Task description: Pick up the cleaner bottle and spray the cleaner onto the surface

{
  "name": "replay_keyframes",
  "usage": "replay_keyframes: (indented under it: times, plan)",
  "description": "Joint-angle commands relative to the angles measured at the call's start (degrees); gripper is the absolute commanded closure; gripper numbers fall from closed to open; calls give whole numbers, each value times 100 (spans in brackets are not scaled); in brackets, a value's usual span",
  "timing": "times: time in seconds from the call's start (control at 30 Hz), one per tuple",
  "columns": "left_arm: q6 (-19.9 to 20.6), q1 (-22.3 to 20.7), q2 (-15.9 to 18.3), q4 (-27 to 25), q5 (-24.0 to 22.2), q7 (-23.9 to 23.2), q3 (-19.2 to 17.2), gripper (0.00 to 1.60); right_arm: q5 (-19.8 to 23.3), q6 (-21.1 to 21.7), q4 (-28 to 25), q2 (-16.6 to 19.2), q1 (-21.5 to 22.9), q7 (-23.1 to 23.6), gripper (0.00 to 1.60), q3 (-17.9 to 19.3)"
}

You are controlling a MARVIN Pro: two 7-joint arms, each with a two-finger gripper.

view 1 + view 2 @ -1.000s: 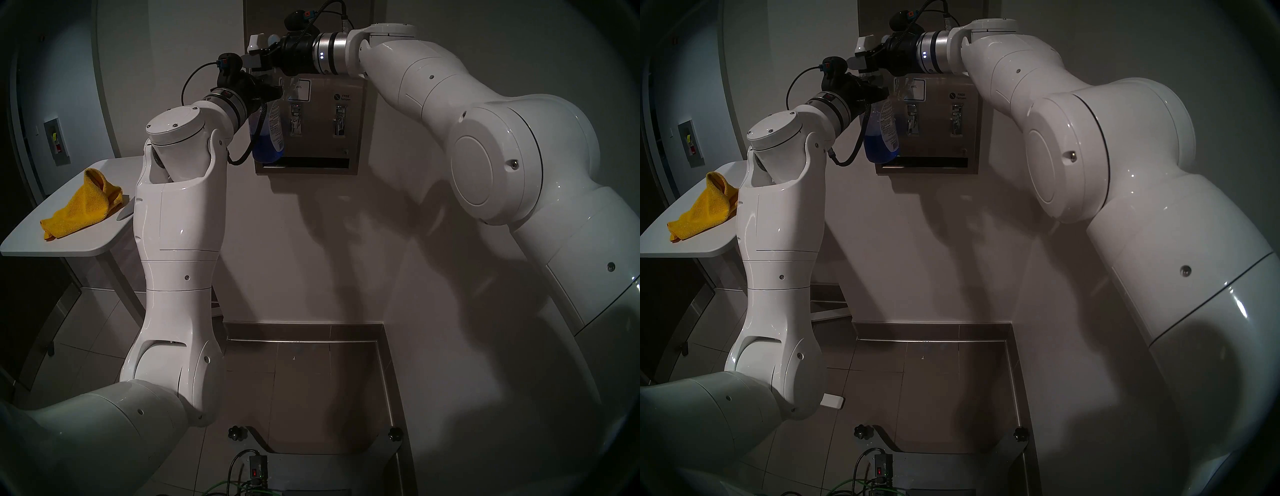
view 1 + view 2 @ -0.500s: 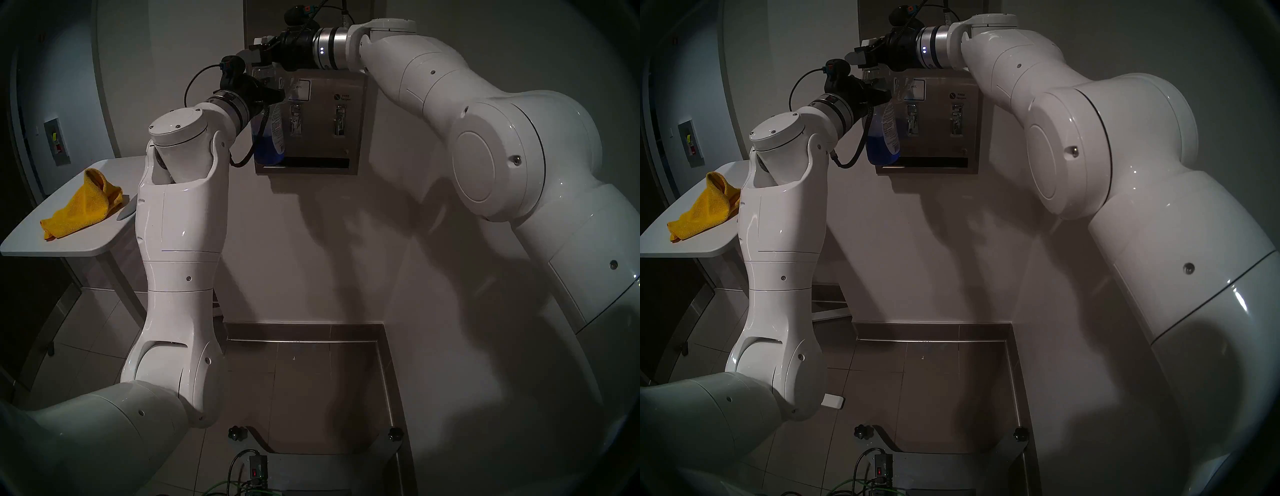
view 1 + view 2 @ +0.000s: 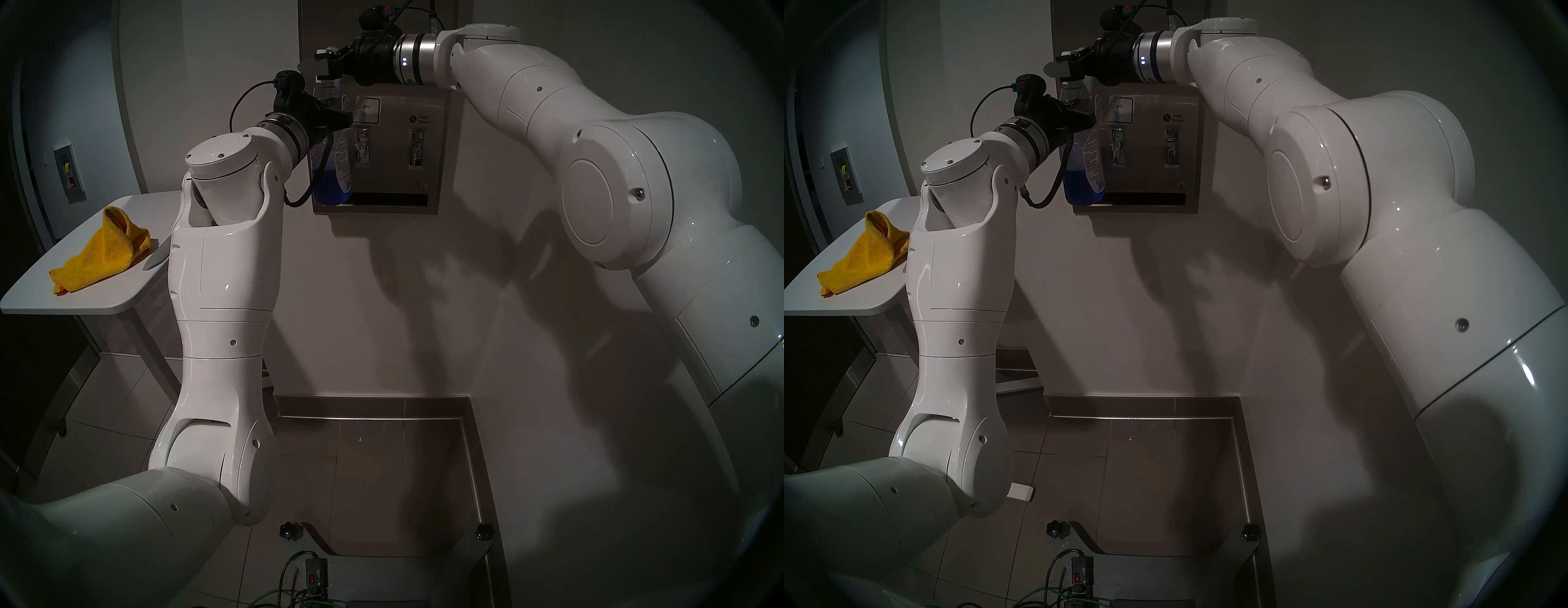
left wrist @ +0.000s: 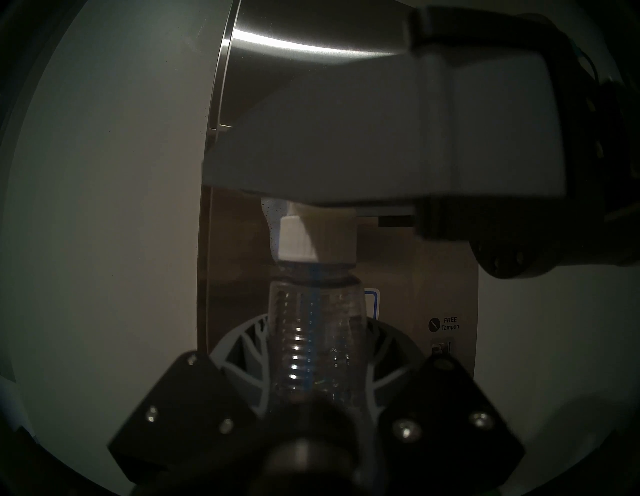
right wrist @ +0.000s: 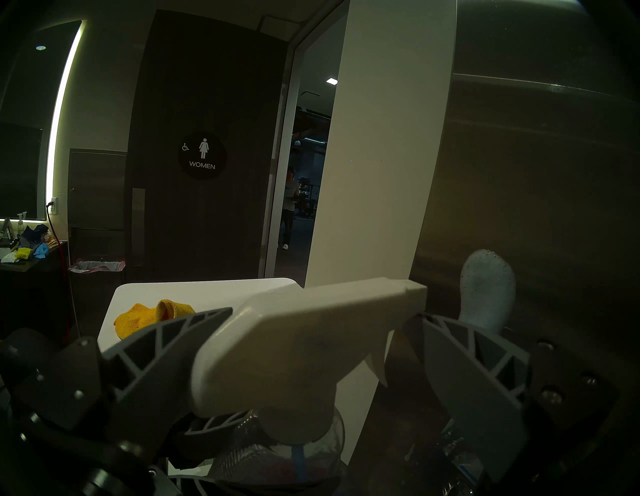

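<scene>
Bottle (image 3: 330,170) held tight at neck by left gripper (image 3: 339,121). Right gripper (image 5: 311,363) spread apart around nozzle (image 5: 304,332). Foam (image 5: 486,291) seen on panel (image 3: 399,140) at 3 o'clock.

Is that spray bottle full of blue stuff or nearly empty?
Neither: the cleaner bottle is roughly one-third full. Blue liquid fills only its lower part; the upper body looks clear.
</scene>
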Motion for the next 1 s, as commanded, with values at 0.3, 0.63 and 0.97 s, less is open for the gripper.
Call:
replay_keyframes:
  times: [0.3,0.63,0.97]
  plan:
    - [-127,-394,-7,-274,2,-12,-39,160,1,-72,-60,494,263,421,0,21]
    - [-99,-419,-20,-271,9,-16,-52,160,-5,-108,-66,729,319,810,0,17]
    - [-164,-470,-35,-303,23,17,-73,160,-110,-304,-127,791,372,716,0,-60]
